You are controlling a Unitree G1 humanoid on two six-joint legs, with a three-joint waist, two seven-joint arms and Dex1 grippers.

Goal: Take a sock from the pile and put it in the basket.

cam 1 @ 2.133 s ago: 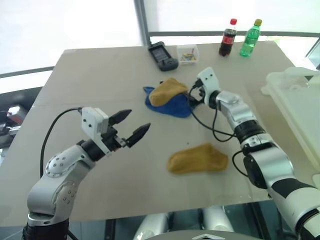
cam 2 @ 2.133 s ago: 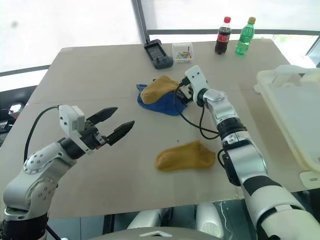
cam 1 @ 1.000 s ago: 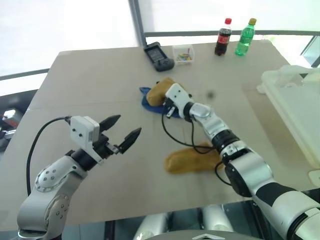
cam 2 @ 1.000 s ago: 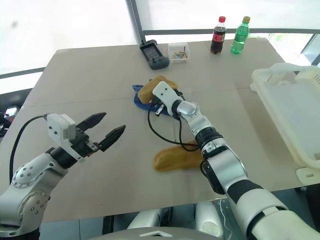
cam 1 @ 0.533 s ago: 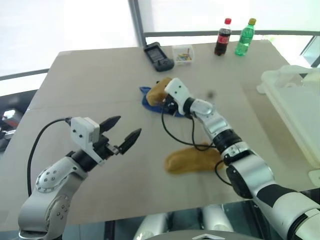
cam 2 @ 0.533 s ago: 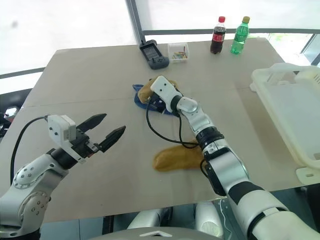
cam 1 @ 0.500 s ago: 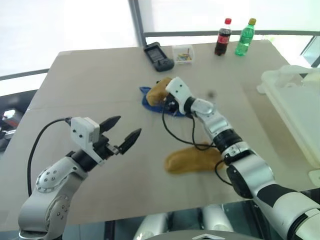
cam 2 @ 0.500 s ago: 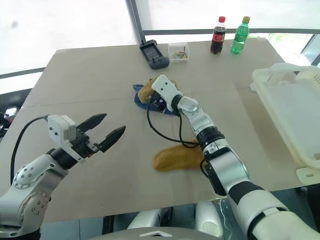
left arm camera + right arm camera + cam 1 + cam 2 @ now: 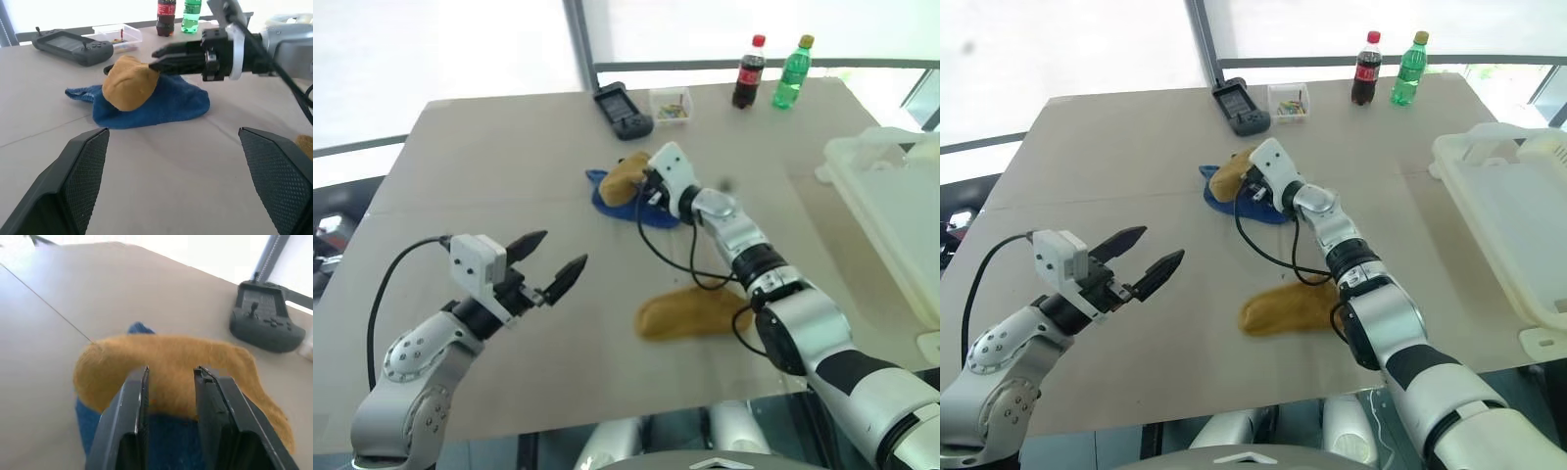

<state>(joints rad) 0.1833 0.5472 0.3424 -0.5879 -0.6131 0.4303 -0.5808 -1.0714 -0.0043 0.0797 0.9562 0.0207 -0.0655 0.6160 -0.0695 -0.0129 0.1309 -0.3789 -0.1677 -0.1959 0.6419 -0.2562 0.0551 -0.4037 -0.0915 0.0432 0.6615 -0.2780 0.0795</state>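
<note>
2 fingers of the right hand (image 9: 171, 382) slightly parted at the sock (image 9: 166, 367), plain from its wrist view

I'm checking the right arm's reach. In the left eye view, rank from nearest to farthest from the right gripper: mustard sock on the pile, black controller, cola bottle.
From the right gripper:
1. Mustard sock on the pile, at its fingertips.
2. Black controller, beyond, at the far edge.
3. Cola bottle, far right corner.

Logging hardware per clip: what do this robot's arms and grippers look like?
Both arms are silver-grey metal with black joint bands. The left gripper and right gripper each have a white box-shaped wrist module, two black tapered fingers and a loose black cable.
</note>
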